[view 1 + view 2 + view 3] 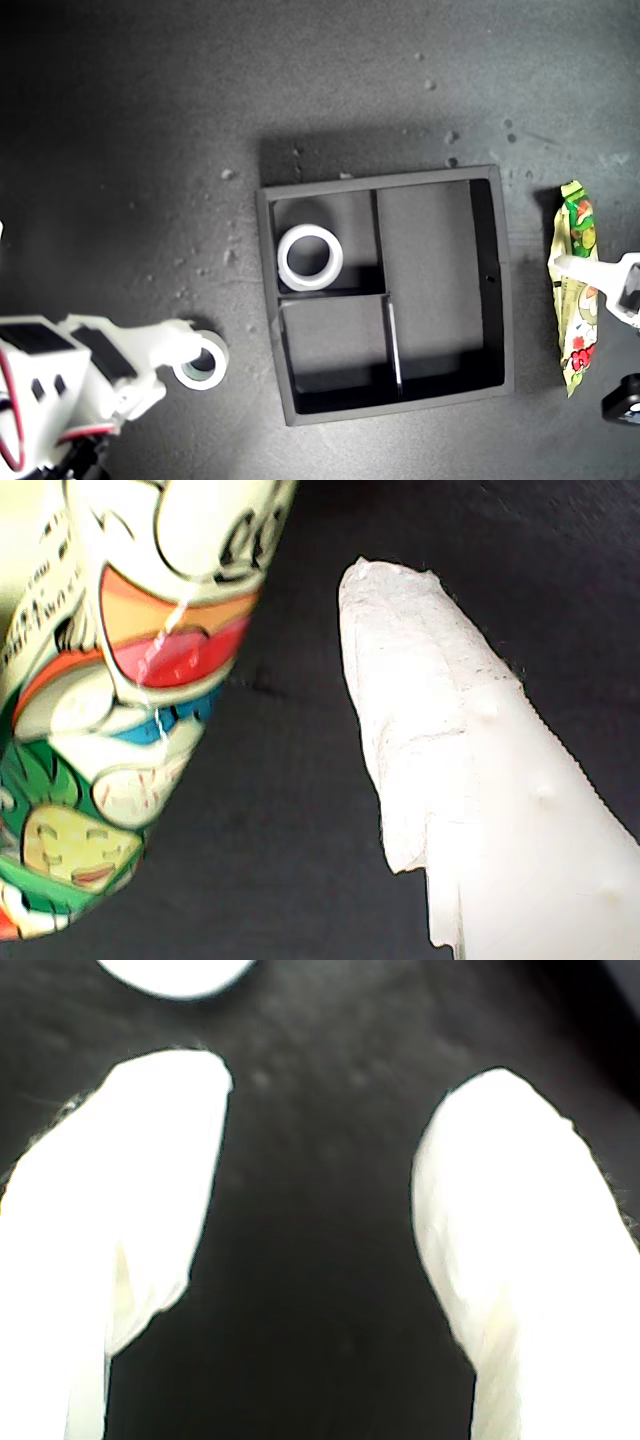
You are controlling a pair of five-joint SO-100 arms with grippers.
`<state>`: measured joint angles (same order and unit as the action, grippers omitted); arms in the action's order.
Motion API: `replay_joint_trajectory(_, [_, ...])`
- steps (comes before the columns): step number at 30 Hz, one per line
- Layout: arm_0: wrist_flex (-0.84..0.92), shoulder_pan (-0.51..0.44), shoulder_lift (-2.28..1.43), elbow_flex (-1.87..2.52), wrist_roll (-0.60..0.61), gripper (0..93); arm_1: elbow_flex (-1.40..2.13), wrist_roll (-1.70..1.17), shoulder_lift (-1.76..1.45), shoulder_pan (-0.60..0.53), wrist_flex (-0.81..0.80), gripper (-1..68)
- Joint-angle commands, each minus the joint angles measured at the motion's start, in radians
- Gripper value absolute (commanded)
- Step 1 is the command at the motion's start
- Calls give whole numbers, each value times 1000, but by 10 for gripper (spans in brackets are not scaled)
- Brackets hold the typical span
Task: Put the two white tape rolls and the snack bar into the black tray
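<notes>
my first gripper [590,272] cut off at snack bar [577,285], finger state unclear; my second gripper [320,1210] fingers spread, empty

1. Snack bar [110,700], wrapper, first wrist view: small black print runs along the pale edge of the pack, too blurred to read.
2. Same wrapper, first wrist view: large outlined curved strokes on the white area, possibly lettering; no letter can be made out. The remainder is cartoon print, no words.
3. Snack bar [577,285], exterior view: print too small to read.
4. No other text, label, brand, number or sign is legible.
</notes>
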<state>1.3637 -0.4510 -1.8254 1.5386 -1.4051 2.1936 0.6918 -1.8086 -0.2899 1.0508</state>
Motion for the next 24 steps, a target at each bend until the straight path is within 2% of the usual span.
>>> replay_joint_trajectory(1, [-144,-34,-48,110,-46,144,-52,8,78,17,-55,162])
replay_joint_trajectory(7, [-256,-74,-14,184,-63,142,-54,2,84,95,-60,27])
replay_joint_trajectory(10, [-268,-83,12,187,-64,142,-124,-17,74,130,17,22])
replay_joint_trajectory(15, [-285,-91,49,189,-55,144,-314,21,74,207,238,1])
replay_joint_trajectory(20, [-296,-103,46,225,-74,144,-537,448,71,265,454,-2])
replay_joint_trajectory(23, [-314,-109,38,253,-78,144,-615,660,71,241,492,-3])
replay_joint_trajectory(24, [-319,-109,35,261,-78,144,-644,644,77,230,492,-3])
